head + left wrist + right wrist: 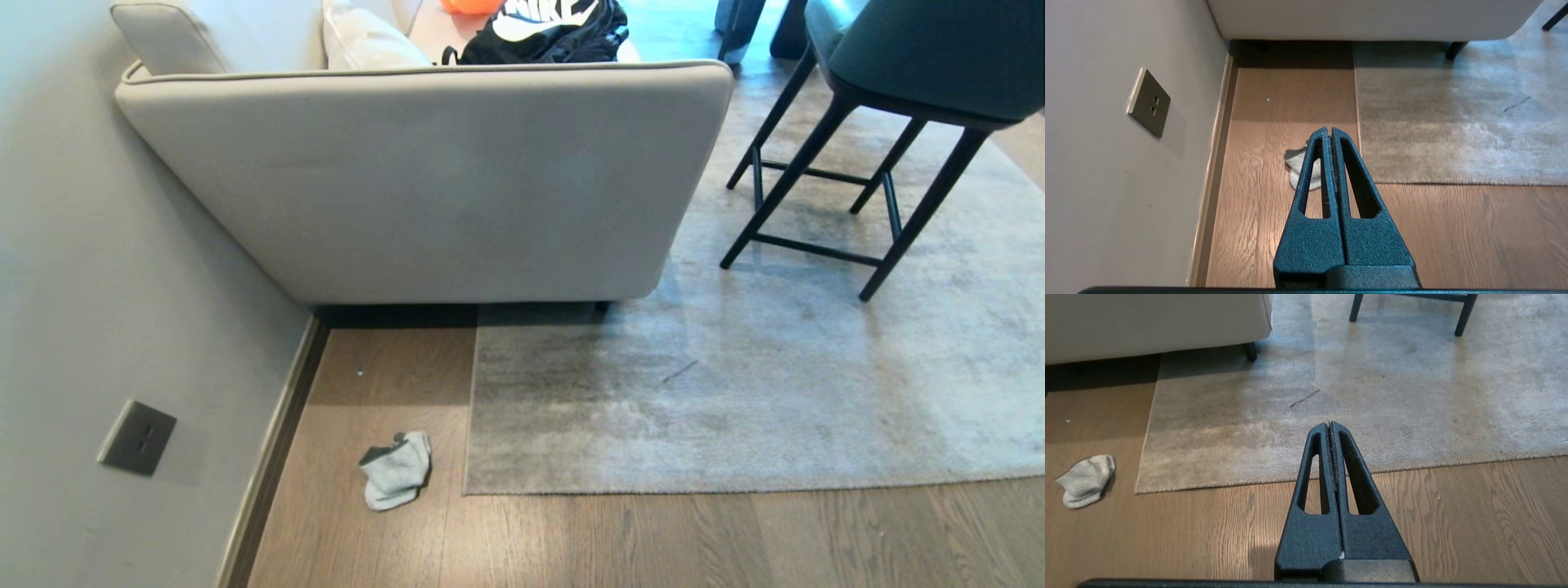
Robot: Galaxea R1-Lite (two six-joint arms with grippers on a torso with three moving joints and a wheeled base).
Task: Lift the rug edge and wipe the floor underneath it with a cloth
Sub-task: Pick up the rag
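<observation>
While neither arm is showing in the head view, each wrist view is showing its own gripper hanging above the floor with nothing in it. The large mottled grey-beige short-pile rug [775, 392] is lying flat across the right of the scene, its straight hemmed rug edge [735, 490] running along the near side to a corner at the left. A pale beige upholstered sofa [441, 180] is standing at the far side against the plain grey wall [98, 245] on the left, its right end resting over the rug's far left part. Only the head view is taking in the dark teal seat of the stool on thin black legs [857, 163] on the rug at far right, and the black-and-white bag [547, 33] lying on the sofa seat. The light brown wood-grain plank floor [653, 539] is filling the near strip and the gap between rug and wall. A grey square wall socket [137, 438] is sitting low on the wall. The small pale blue-grey fluffy cloth [397, 470] is lying crumpled on the floor just left of the rug corner, apart from it. The left gripper [1327, 130] is hovering with jaws pressed together, the cloth partly hidden behind it. The right gripper [1329, 424] is likewise closed tight and empty, above the near rug edge.
</observation>
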